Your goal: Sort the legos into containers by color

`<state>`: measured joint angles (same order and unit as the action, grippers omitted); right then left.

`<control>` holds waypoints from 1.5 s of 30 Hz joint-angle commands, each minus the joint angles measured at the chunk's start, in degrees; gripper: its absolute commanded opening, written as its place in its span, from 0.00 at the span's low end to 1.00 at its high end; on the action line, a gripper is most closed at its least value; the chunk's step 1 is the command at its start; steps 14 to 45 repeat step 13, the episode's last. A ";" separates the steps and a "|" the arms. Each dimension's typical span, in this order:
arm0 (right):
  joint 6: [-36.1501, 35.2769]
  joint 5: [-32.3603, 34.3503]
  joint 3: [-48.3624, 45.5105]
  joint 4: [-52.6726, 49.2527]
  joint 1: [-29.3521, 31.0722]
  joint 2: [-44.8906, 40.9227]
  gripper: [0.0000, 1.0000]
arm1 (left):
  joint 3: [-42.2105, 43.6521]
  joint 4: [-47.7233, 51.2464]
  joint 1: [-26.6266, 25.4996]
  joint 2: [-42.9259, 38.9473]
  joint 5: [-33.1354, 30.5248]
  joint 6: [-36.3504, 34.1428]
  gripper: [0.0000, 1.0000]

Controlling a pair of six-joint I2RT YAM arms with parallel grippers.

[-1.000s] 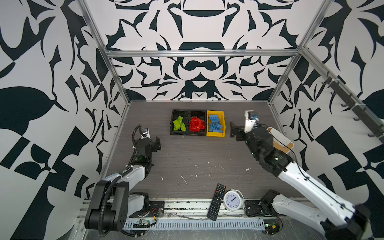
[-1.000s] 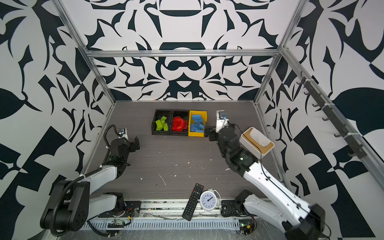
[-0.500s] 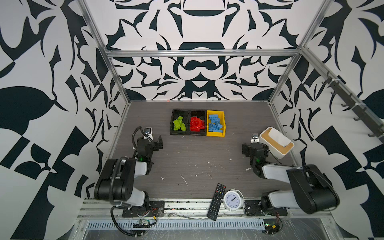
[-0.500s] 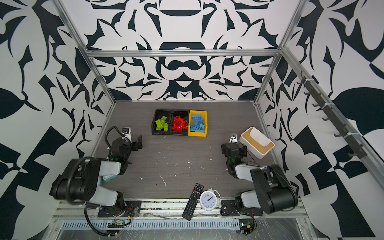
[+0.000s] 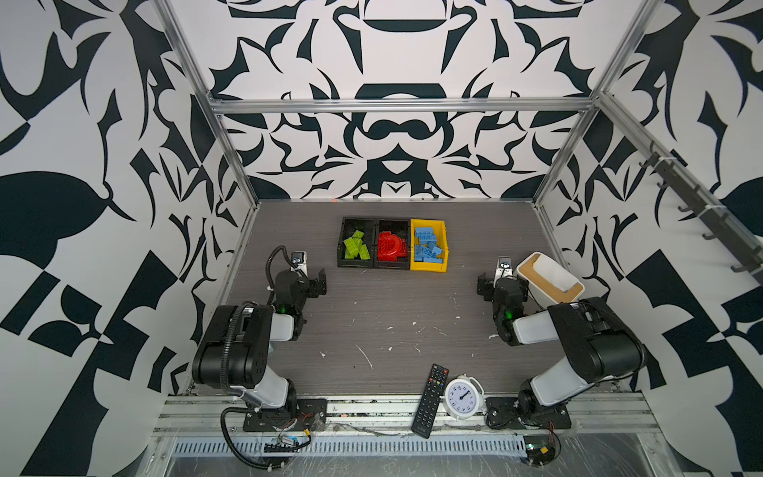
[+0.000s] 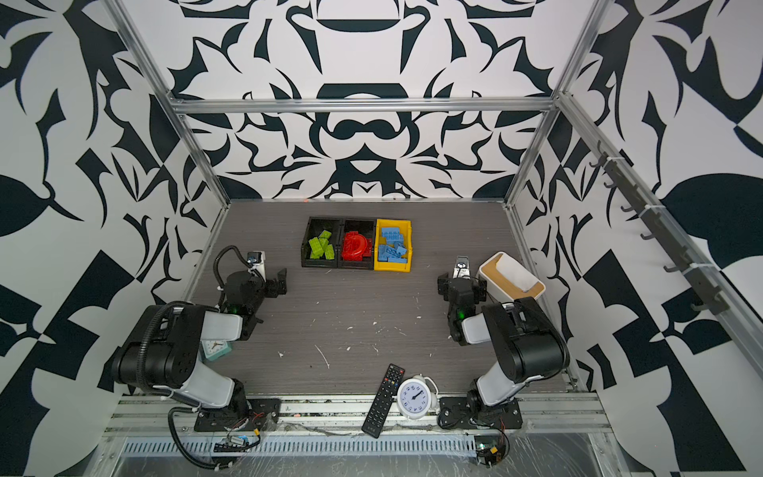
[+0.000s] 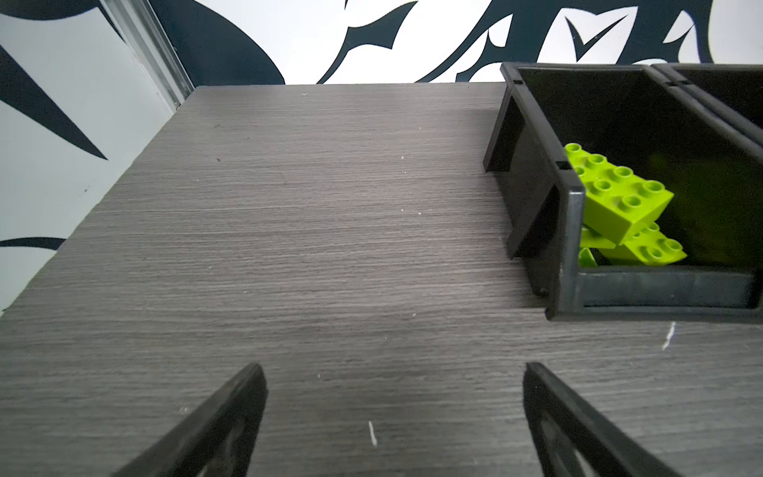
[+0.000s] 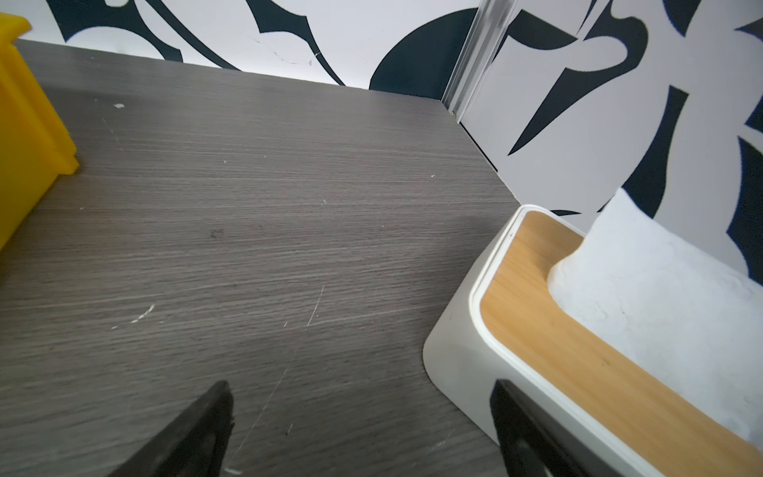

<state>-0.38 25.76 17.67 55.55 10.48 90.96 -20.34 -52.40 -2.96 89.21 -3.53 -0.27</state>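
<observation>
- Well in front of the yellow bin (image 5: 429, 267), at the near edge of the table (image 5: 392, 314): black remote control (image 5: 429, 400) and white alarm clock (image 5: 461, 397).
- Also well in front, far off to the bin's left: small teal clock (image 6: 216, 348), partly hidden.
- In front of the bin and to its left: left gripper (image 7: 392, 371), jaws spread wide, holding nothing, low over bare table.
- In front of the bin and to its right: right gripper (image 8: 363, 388), jaws equally wide, empty.
- Right of the bin, well apart from it: white tissue box with wooden lid (image 5: 532, 270).
- Inside the bin: blue bricks (image 5: 428, 247), piled.
- Against the bin's left wall: black tray (image 5: 392, 225) with red bricks (image 5: 390, 247), half-round piece on top.
- One place further left of the bin: second black tray (image 5: 341, 243) with lime green bricks (image 5: 356, 247).
</observation>
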 commanded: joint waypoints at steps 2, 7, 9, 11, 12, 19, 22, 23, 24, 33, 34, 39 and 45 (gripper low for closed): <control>0.38 0.87 1.14 1.98 -0.24 -0.85 1.00 | -0.93 -0.21 -0.10 0.29 1.20 -0.61 0.99; 0.38 0.87 1.14 2.02 -0.29 -0.87 0.99 | -1.02 -0.26 -0.07 0.43 1.24 -0.54 1.00; 0.38 0.87 1.14 2.02 -0.28 -0.82 1.00 | -1.37 0.28 0.30 0.47 1.86 -0.18 1.00; 0.38 0.87 1.14 2.00 -0.27 -0.85 0.99 | -1.08 -0.09 0.32 0.35 1.95 -0.29 1.00; 0.34 0.87 1.14 2.02 -0.28 -0.83 0.99 | -1.06 -0.20 0.32 0.42 1.95 -0.34 0.99; 0.38 0.87 1.14 1.98 -0.27 -0.87 0.99 | -1.02 -0.16 0.34 0.35 1.95 -0.35 0.99; 0.38 0.87 1.14 1.98 -0.27 -0.87 0.99 | -1.02 -0.16 0.34 0.35 1.95 -0.35 0.99; 0.38 0.87 1.14 1.98 -0.27 -0.87 0.99 | -1.02 -0.16 0.34 0.35 1.95 -0.35 0.99; 0.38 0.87 1.14 1.98 -0.27 -0.87 0.99 | -1.02 -0.16 0.34 0.35 1.95 -0.35 0.99; 0.38 0.87 1.14 1.98 -0.27 -0.87 0.99 | -1.02 -0.16 0.34 0.35 1.95 -0.35 0.99; 0.38 0.87 1.14 1.98 -0.27 -0.87 0.99 | -1.02 -0.16 0.34 0.35 1.95 -0.35 0.99; 0.38 0.87 1.14 1.98 -0.27 -0.87 0.99 | -1.02 -0.16 0.34 0.35 1.95 -0.35 0.99; 0.38 0.87 1.14 1.98 -0.27 -0.87 0.99 | -1.02 -0.16 0.34 0.35 1.95 -0.35 0.99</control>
